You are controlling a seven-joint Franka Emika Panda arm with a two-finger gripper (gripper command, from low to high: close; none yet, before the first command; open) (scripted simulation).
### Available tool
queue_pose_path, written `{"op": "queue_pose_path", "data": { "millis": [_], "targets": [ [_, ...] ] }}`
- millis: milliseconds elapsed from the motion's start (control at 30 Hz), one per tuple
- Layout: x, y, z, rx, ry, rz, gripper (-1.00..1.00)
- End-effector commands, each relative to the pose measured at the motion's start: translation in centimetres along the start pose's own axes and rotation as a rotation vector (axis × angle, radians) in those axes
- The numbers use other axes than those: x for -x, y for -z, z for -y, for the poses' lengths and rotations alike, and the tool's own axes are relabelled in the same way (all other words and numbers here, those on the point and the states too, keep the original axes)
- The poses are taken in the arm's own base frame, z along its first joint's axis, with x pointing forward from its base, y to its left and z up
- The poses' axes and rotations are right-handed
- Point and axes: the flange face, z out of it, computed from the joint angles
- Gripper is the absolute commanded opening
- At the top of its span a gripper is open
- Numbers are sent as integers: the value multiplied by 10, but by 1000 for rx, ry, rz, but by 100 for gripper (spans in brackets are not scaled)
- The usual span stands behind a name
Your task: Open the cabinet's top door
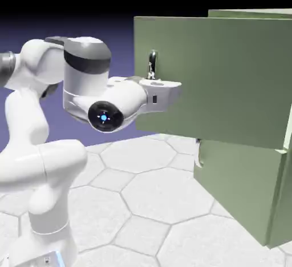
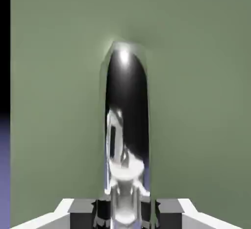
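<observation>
The sage-green cabinet (image 1: 245, 197) stands at the exterior view's right. Its top door (image 1: 228, 77) is swung out toward the arm, its free edge well away from the cabinet body. A curved silver handle (image 1: 152, 64) sits near that edge. My gripper (image 1: 155, 83) is shut on the lower part of this handle. In the hand view the shiny handle (image 2: 126, 125) rises large from between the two grey fingertips (image 2: 100, 212), against the flat green door panel (image 2: 59, 101). The lower door (image 1: 234, 186) is closed, its own handle (image 1: 198, 156) at its left edge.
The white arm (image 1: 45, 146) fills the exterior view's lower left, its wrist (image 1: 105, 114) close in front of the swung door. The floor (image 1: 142, 197) has a pale hexagon pattern. A blue-violet backdrop lies behind.
</observation>
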Motion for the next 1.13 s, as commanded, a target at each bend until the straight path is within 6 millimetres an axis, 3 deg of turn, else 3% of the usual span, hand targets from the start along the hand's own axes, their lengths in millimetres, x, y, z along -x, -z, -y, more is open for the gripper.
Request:
{"op": "queue_pose_path", "data": {
  "millis": [0, 467, 833, 1067, 1100],
  "targets": [
    [-2, 7, -2, -12, 0, 12, -100],
    [-38, 97, -38, -195, 0, 195, -100],
    [-84, 164, -84, -359, 0, 359, -100],
    [-114, 194, -114, -451, 0, 451, -100],
    [-114, 194, -114, -451, 0, 451, 100]
  ]
}}
